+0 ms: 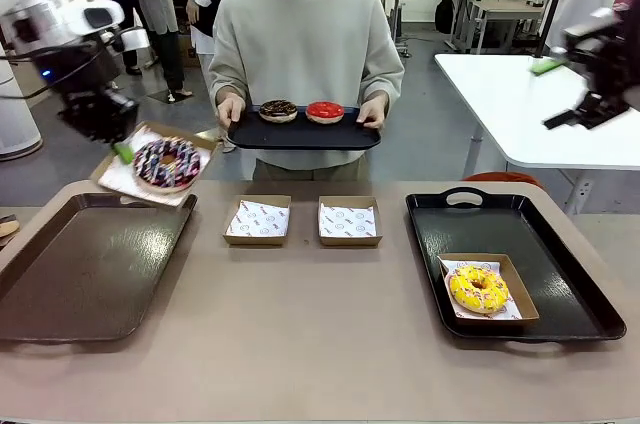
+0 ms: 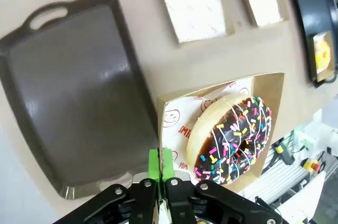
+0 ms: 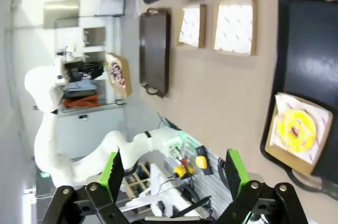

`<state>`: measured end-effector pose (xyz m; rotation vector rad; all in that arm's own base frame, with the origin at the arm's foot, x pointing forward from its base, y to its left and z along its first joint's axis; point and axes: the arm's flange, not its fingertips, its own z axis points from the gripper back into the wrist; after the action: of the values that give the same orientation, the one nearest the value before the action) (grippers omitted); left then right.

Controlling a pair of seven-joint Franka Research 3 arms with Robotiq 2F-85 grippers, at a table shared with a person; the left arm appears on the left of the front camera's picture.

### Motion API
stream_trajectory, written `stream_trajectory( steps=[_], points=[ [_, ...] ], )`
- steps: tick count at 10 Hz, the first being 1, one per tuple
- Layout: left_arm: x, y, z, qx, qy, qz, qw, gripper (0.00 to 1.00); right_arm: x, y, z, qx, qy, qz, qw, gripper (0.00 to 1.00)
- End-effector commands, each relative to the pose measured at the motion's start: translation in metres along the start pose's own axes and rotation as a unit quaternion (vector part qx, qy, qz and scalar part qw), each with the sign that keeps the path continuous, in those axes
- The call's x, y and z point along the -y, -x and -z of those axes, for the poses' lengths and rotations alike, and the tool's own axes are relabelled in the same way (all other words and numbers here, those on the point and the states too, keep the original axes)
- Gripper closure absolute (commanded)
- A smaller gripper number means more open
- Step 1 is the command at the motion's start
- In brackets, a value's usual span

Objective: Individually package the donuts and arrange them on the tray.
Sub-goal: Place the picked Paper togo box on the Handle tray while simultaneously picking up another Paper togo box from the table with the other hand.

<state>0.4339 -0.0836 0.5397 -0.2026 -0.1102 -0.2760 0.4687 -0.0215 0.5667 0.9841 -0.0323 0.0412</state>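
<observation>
My left gripper is shut on the edge of a cardboard box that holds the dark chocolate donut with sprinkles, and it hangs tilted above the far corner of the brown tray. The left wrist view shows the gripper pinching the box rim beside that donut. The yellow donut lies in its box on the black tray. A person holds a dark tray carrying the chocolate-brown donut and the red donut. My right gripper is raised at the far right, open and empty.
Two empty paper-lined cardboard boxes sit side by side mid-table between the trays. A white table stands behind on the right. The brown tray has nothing on it.
</observation>
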Motion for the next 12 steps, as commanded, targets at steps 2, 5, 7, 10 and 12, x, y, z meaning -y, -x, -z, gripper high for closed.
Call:
stream_trajectory(
  steps=[2,5,7,10,12],
  points=[
    [-0.019,0.043,0.004,0.013,-0.057,-0.013,0.998,0.99,-0.022,-0.036,0.073,-0.018,0.119,-0.004,0.993,0.00],
    [-0.040,0.063,0.023,-0.022,-0.110,-0.039,0.993,0.99,-0.032,-0.050,0.142,-0.023,0.197,-0.020,0.980,0.00],
    [-0.050,0.065,0.039,-0.040,-0.101,-0.050,0.993,0.99,-0.031,-0.053,0.178,-0.033,0.201,-0.031,0.979,0.00],
    [-0.047,0.067,0.032,-0.036,-0.098,-0.037,0.994,0.99,-0.028,-0.044,0.184,-0.041,0.177,-0.041,0.983,0.00],
    [-0.047,0.067,0.032,-0.036,-0.098,-0.037,0.994,0.99,-0.030,-0.051,0.191,-0.046,0.192,-0.044,0.979,0.00]
  ],
)
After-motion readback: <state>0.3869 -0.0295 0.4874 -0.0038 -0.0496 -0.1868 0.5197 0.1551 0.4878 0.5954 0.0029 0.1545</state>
